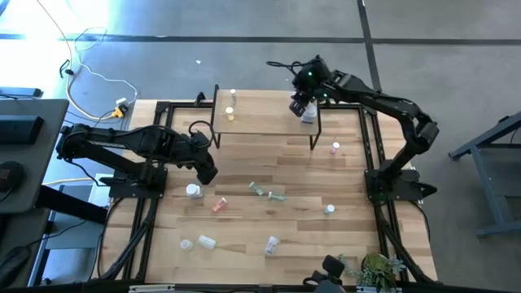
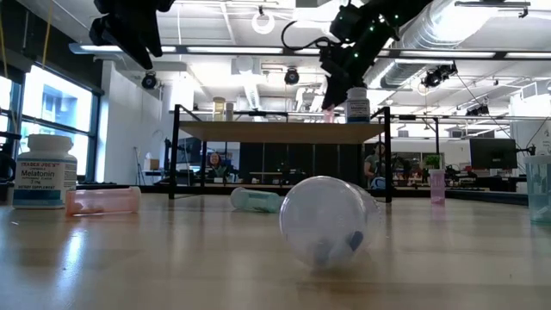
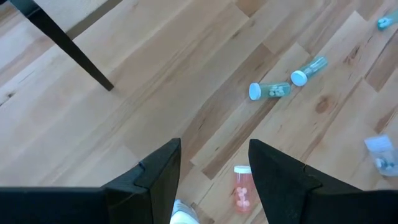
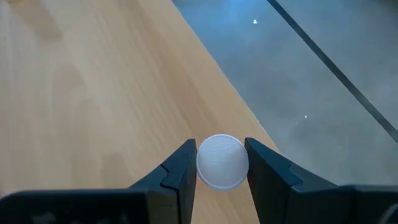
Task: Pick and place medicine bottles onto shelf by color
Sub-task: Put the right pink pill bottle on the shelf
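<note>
Shelf (image 1: 264,110) of pale wood: round white-capped bottle (image 4: 222,161) was pinched by right gripper (image 4: 221,165) at its right edge; left gripper (image 3: 214,165) was held spread.

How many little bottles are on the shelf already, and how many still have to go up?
Two small bottles already stand at one end of the shelf. The right gripper is shut on a white-capped bottle at the shelf's other end, so that one is nearly placed. About ten bottles still lie on the table, such as the orange one. The left gripper hangs open and empty above them.
</note>
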Action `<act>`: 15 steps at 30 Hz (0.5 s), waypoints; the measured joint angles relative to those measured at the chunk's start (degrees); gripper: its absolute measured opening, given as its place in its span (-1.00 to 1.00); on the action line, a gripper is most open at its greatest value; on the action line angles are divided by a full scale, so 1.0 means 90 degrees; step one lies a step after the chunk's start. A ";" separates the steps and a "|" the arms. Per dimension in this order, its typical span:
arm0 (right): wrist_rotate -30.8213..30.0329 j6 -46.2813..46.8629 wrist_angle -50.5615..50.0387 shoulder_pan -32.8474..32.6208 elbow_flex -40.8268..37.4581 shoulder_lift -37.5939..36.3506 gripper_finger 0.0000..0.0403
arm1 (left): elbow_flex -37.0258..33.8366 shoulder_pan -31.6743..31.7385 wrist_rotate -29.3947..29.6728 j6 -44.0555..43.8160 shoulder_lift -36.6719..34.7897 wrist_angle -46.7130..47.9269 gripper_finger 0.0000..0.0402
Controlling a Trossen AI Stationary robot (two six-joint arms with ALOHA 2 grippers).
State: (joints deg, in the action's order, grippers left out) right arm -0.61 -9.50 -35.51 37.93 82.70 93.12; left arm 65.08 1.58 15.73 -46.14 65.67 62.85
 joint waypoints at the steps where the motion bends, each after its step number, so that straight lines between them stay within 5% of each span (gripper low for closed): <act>1: 0.0001 0.0000 -0.0037 0.0000 0.0000 0.0000 -0.46 | 0.0000 0.0000 0.0005 -0.0027 0.0000 0.0000 -0.11; 15: -0.0031 0.0000 -0.0223 -0.0002 -0.0002 0.0000 -0.45 | 0.0000 0.0000 0.0061 -0.0025 0.0000 0.0007 -0.11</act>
State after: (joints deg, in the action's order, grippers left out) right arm -0.89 -9.50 -37.52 37.91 82.67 93.12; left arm 65.08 1.58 16.28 -46.37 65.67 62.91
